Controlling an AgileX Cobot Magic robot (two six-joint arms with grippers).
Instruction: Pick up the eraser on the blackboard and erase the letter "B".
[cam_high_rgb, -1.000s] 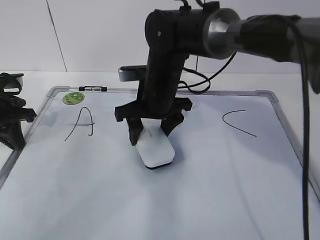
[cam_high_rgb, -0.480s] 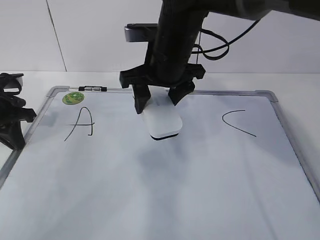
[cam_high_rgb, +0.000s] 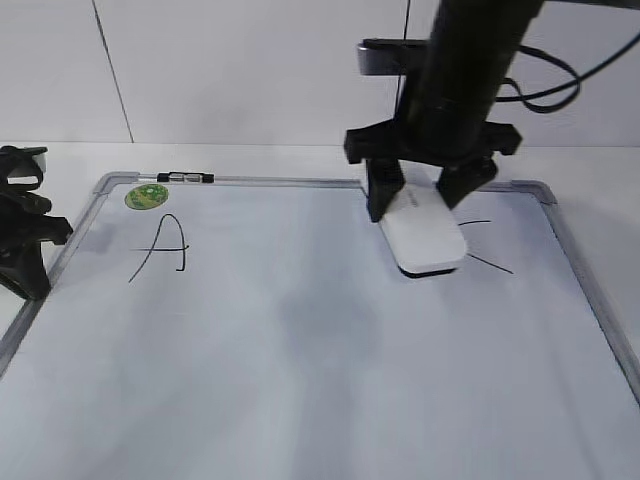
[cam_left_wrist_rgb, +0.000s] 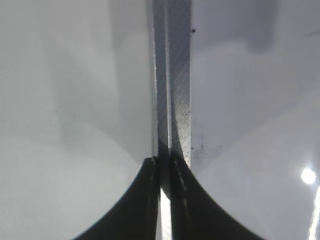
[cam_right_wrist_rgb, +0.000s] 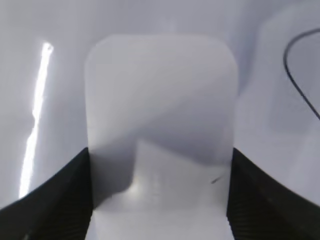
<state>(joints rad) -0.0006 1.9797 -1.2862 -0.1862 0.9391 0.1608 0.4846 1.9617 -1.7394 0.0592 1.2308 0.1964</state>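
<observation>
Since the earlier frame, the right hand (cam_high_rgb: 432, 203) has carried the eraser (cam_high_rgb: 426, 238) toward 3 o'clock on the blackboard (cam_high_rgb: 300, 380), beside the "C" (cam_high_rgb: 480, 248). Its fingers clamp the eraser's sides. The left hand (cam_left_wrist_rgb: 164, 200) rests pressed together over the frame.

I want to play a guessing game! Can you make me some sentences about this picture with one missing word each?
The right gripper holds the white ____.
The eraser covers part of the letter ____.
The round green sticker sits just above the letter ____.
The left gripper is ____, with its jaws pressed together.

Missing words: eraser; C; A; shut
</observation>
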